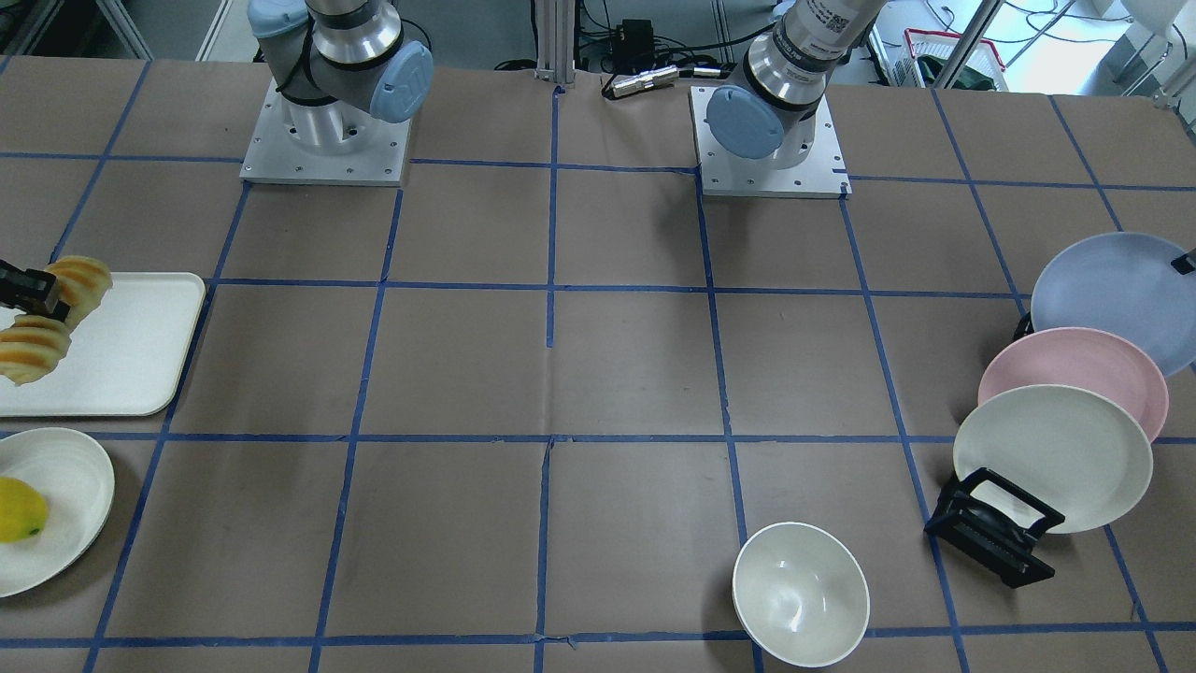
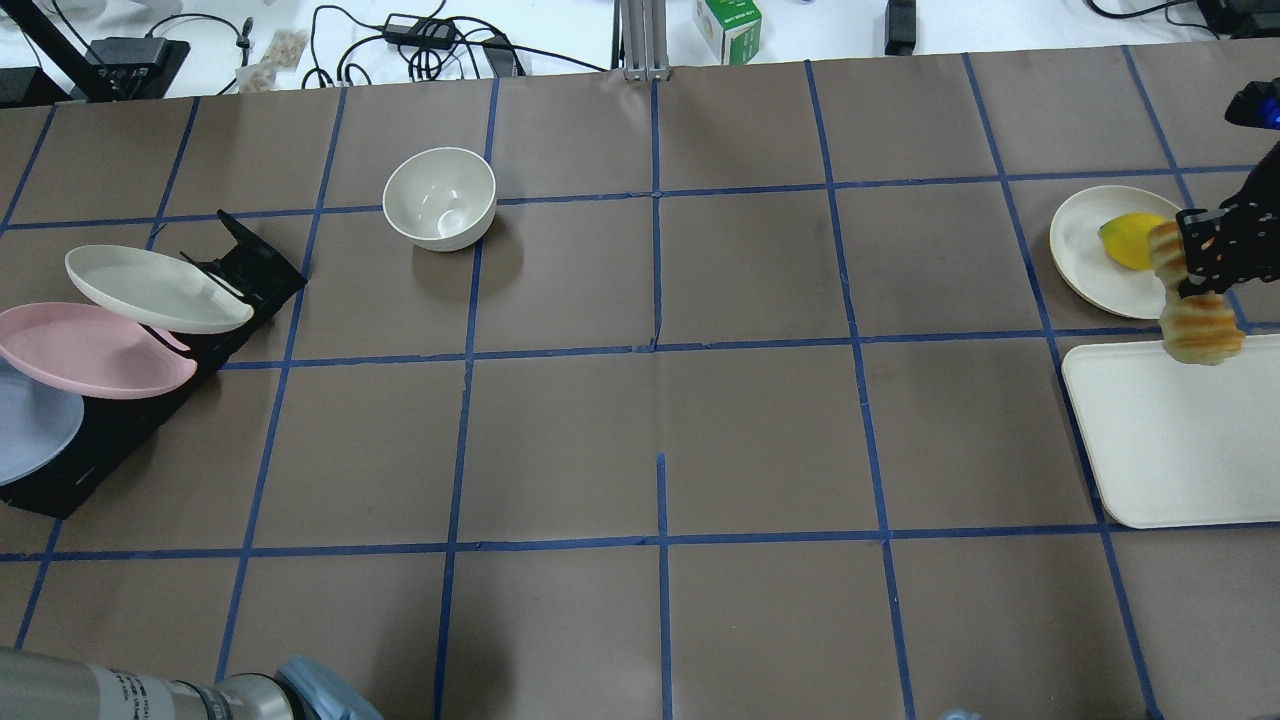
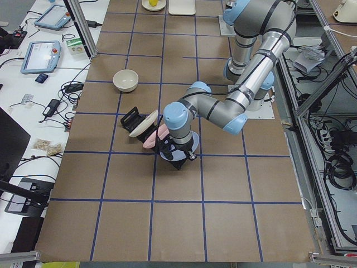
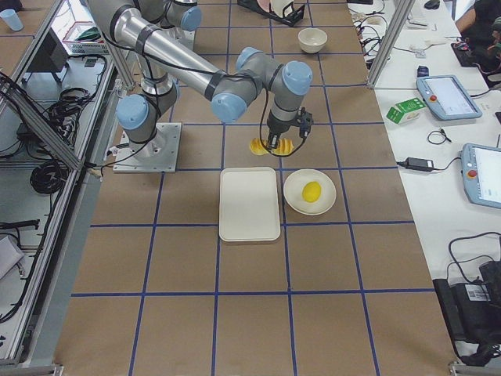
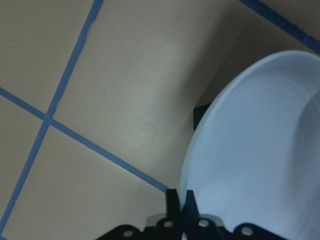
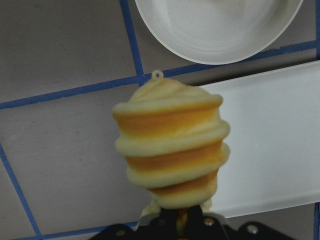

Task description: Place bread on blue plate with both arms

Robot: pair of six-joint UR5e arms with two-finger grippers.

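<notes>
The bread [image 6: 172, 150], a ridged orange-and-yellow loaf, hangs in my right gripper [image 6: 182, 215], which is shut on its middle. It is held in the air over the near edge of the white tray [image 2: 1170, 440]; the bread [image 2: 1200, 330] bends around the black fingers [image 2: 1215, 250]. In the front-facing view the bread [image 1: 75, 280] is at the far left. The blue plate [image 5: 260, 150] is being lifted out of the black rack [image 1: 990, 533]. My left gripper [image 5: 181, 200] is shut on its rim. The blue plate [image 1: 1117, 294] is the rack's rearmost.
A pink plate [image 1: 1074, 379] and a cream plate [image 1: 1051, 458] lean in the same rack in front of the blue one. A white bowl [image 1: 801, 594] stands on the table. A white plate [image 1: 65, 495] with a yellow fruit [image 1: 19, 509] lies beside the tray.
</notes>
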